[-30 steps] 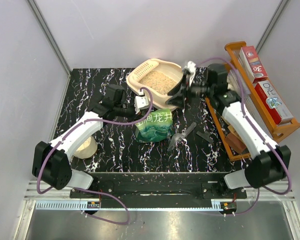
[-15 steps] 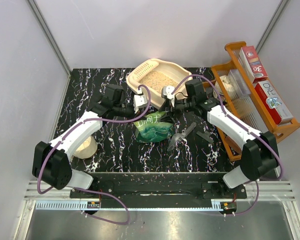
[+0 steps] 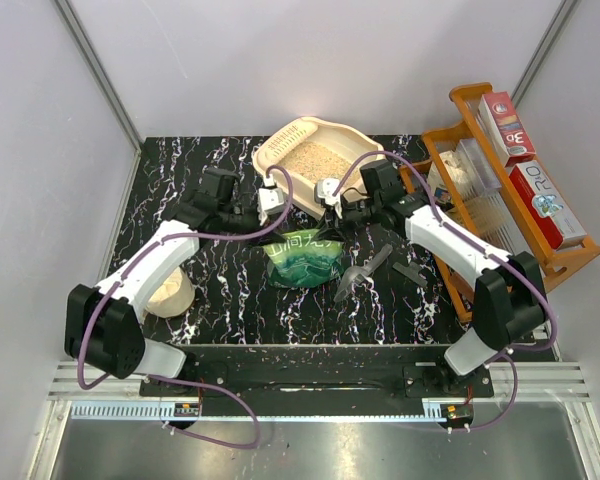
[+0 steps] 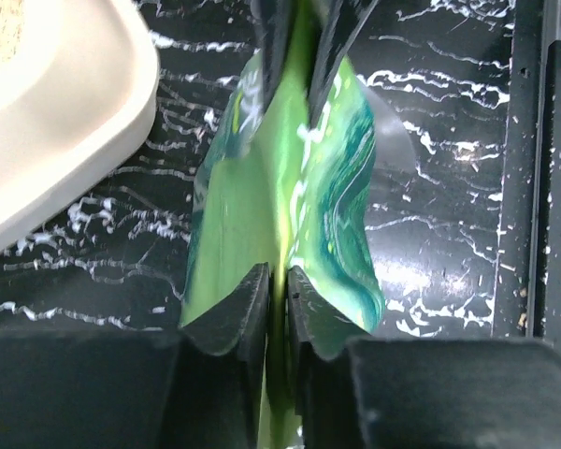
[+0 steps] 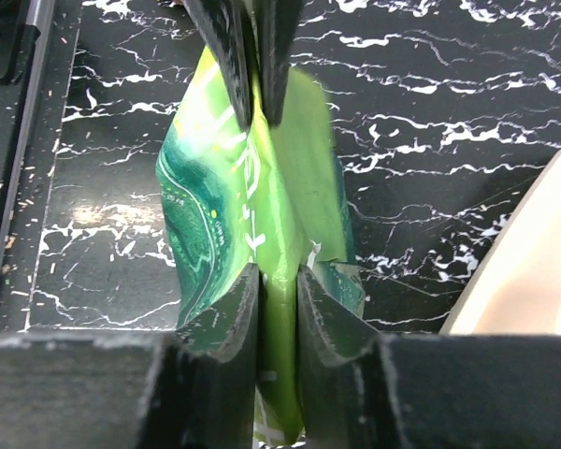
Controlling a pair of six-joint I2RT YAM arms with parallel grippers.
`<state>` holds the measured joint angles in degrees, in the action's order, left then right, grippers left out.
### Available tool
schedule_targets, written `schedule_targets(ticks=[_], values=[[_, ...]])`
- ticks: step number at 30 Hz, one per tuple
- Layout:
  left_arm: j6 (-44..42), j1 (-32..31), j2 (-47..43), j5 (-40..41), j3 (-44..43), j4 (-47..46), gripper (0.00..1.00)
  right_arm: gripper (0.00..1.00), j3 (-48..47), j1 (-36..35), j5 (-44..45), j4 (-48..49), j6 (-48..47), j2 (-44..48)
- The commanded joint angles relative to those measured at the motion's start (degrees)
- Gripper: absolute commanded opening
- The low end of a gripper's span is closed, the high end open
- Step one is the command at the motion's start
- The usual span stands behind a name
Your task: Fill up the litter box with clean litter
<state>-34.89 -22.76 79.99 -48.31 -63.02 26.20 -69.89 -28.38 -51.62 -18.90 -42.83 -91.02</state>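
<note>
At the far middle of the black white-veined surface sits the litter box, a cream-beige plastic tray, rounded-rectangular, with a thick rolled rim. Its long axis lies slantwise, roughly far-left to near-right. The slotted sieve corner points to the far left. Clean litter covers the floor of the tray: fine pale tan granules, matte and crumbly.

Just in front of the tray is a green printed bag of glossy, crumpled film, its top edge running left to right between the two arms. Whether its bottom rests on the surface cannot be told.

Left claw: jaws nearly closed, pinching one end of the bag's top edge, with film showing in the narrow slit. Right claw: jaws drawn in on the other end, a folded strip of film between them. Each wrist view shows the opposite claw's dark fingers clamped on the far end.

A grey scoop lies on the surface just right of the bag. An orange wooden rack stands at the right edge.
</note>
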Motion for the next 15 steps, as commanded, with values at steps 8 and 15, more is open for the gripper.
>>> schedule_targets(ticks=[8, 15], values=[[-5.8, 5.4, -2.6, -7.2, 1.8, 9.2, 0.48, 0.14, -8.4, 0.1, -2.6, -12.3, 5.4, -6.8], [-1.9, 6.5, -2.2, -4.8, 1.6, 3.8, 0.16, 0.00, -11.9, 0.1, -3.7, -12.1, 8.9, -8.8]])
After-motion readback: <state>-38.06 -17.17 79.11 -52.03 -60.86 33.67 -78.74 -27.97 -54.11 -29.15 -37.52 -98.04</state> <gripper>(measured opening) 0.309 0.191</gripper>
